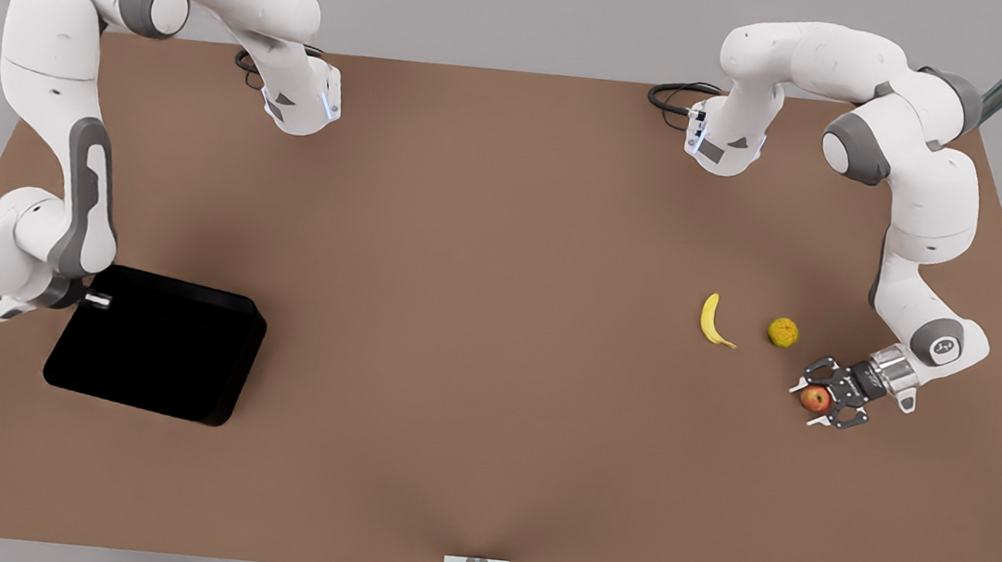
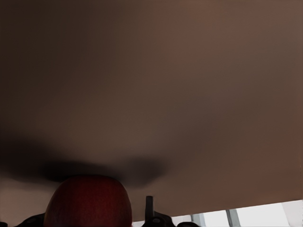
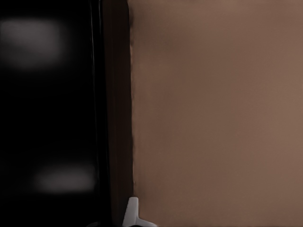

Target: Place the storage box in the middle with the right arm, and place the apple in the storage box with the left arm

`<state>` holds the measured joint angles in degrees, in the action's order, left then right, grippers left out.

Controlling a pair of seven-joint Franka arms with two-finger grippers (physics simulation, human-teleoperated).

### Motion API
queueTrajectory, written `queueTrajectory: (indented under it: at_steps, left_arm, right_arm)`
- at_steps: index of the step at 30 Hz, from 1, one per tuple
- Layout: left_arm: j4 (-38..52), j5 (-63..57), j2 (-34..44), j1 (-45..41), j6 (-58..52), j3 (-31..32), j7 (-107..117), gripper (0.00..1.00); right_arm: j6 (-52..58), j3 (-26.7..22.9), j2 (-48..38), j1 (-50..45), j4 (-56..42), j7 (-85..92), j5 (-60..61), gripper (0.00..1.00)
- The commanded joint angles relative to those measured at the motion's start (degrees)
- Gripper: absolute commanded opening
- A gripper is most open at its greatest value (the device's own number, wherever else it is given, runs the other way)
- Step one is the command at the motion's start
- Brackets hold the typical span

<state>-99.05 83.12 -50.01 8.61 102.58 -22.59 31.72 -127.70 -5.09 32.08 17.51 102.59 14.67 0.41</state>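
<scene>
- The storage box (image 1: 154,347) sits on the brown table (image 1: 477,334) at the front view's left, well away from the middle. It reads as a stiff, light, shallow bin; its smooth low wall is the natural place to pinch, though a one-sided hold could let it tilt or swing.
- The right gripper (image 1: 94,299) is at the box's upper-left rim in the front view. In the right wrist view the box's wall (image 3: 97,118) runs just beside a pale fingertip (image 3: 131,213). I cannot tell how far its jaws stand, nor whether they already pinch the wall.
- The apple (image 1: 814,399) lies on the table at the front view's right, well apart from the box. It looks firm, round and smooth, fairly light, and apt to roll or slip unless it is squeezed across its widest part.
- The left gripper (image 1: 827,396) is down around the apple, its dark fingers spread on either side of the fruit with the jaws looking moderately wide; whether the pads touch the skin I cannot tell. The left wrist view shows the apple (image 2: 87,201) close up between the finger bases.
- A banana (image 1: 714,321) and a dull yellow-green fruit (image 1: 782,331) lie near the apple, clear of the gripper.
</scene>
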Motion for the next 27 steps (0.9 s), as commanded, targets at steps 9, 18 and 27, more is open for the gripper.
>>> queueTrajectory:
  at_steps: [9,18,27]
  left_arm:
    - [0.1,0.0,0.3,0.0,-0.2,-0.1,0.7,0.31]
    - [7.3,-7.4,8.3,-0.4,-4.8,0.2,15.1,0.31]
    - [19.8,-44.2,12.1,-2.0,7.6,25.7,46.7,0.31]
  right_arm:
    - [0.0,4.8,-1.4,-18.6,-7.4,-0.1,1.9,0.21]
    - [3.7,9.4,10.2,-33.9,-23.1,-0.5,7.4,0.21]
    - [2.5,13.4,23.4,-37.6,-38.3,-1.0,7.5,1.00]
